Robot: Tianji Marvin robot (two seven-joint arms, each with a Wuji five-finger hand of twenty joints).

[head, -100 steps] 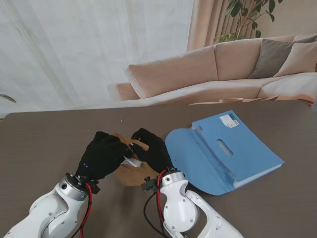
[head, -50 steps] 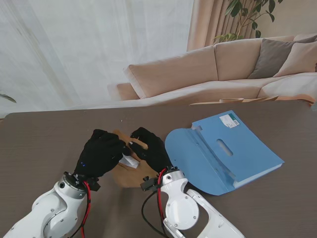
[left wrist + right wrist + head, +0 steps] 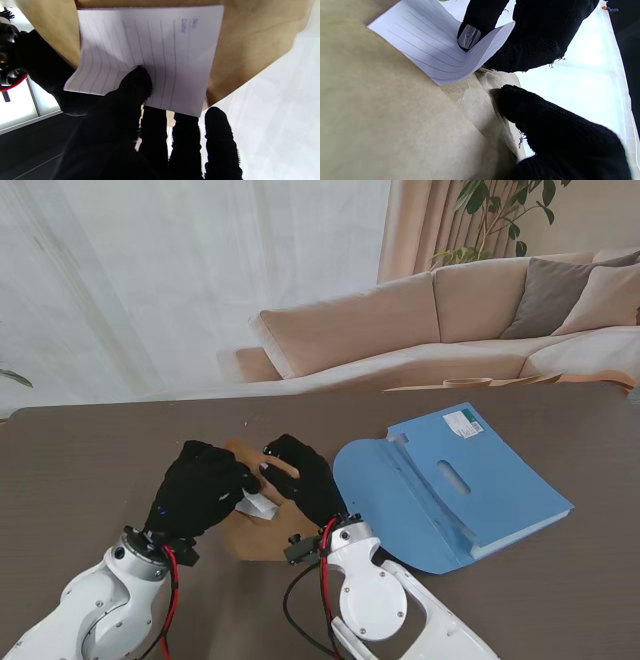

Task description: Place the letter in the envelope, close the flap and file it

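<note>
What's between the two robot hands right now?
In the stand view, the white letter and the brown envelope beneath it lie between the left robot hand and right robot hand.

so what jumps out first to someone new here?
Two black-gloved hands meet near the table's middle: the left hand pinches a lined white letter partway into the brown envelope held by the right hand. To their right lies an open blue folder.

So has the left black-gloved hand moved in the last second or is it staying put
Yes, slightly. In the stand view the left black-gloved hand has drifted a little farther from the blue plastic folder, towards the robot's left, pinching the lined white letter.
</note>
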